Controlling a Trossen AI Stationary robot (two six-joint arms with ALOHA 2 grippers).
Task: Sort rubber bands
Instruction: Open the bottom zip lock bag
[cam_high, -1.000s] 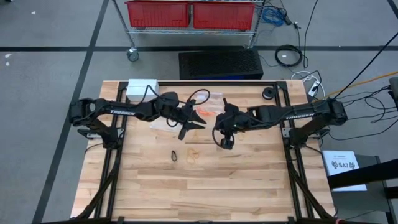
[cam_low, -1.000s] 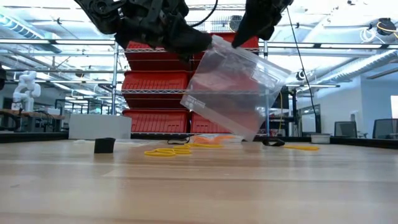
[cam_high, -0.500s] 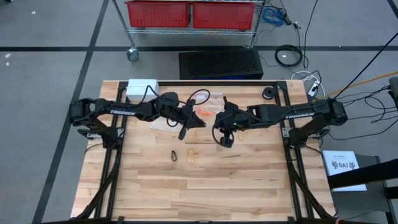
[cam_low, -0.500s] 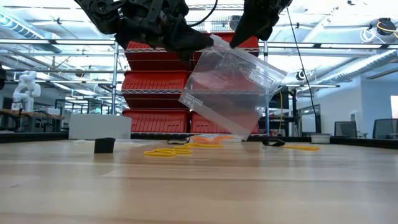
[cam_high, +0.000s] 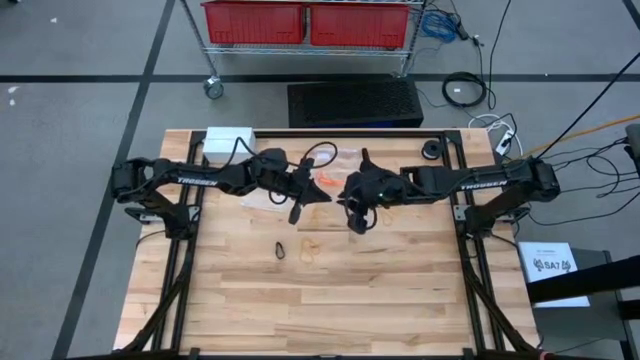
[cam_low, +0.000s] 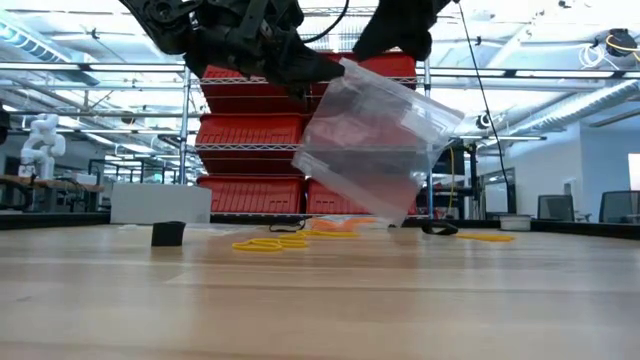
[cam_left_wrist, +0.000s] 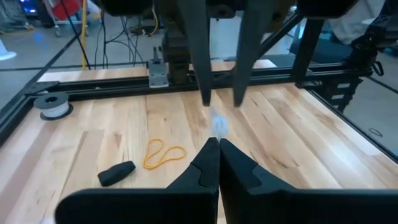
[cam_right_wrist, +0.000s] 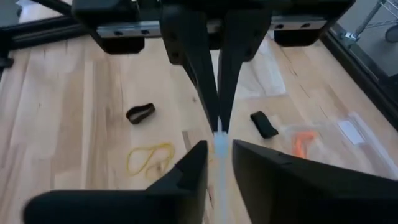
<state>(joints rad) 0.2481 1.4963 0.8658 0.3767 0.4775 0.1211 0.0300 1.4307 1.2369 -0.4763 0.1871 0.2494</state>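
A clear plastic bag (cam_low: 370, 140) hangs tilted above the table's middle, clear of the wood. My left gripper (cam_high: 318, 193) is shut on its upper corner. My right gripper (cam_high: 347, 205) faces it, open, a finger on each side of the bag's top edge (cam_right_wrist: 218, 142); I cannot tell whether they touch it. On the table below lie a yellow rubber band (cam_high: 312, 245) and a black one (cam_high: 282, 249). Orange rubber bands (cam_high: 330, 182) lie farther back. The low view shows more yellow bands (cam_low: 268, 243). My left gripper pinches the bag's upper corner (cam_low: 345, 72) between its two shut fingers, which come nearly level from the table's left. The bag hangs below and beside the fingers, slanting down, lifted clear of the table.
A second clear bag (cam_high: 345, 160) lies flat at the back middle near the orange bands. A white box (cam_high: 230, 138) stands at the back left and a small black spool (cam_high: 432, 150) at the back right. The table's near half holds nothing but the two bands.
My left gripper has shut on the bag's upper corner, staying where it was. My right gripper has turned at the wrist and drawn slightly toward the left gripper. The bag has swung a little but still hangs clear.
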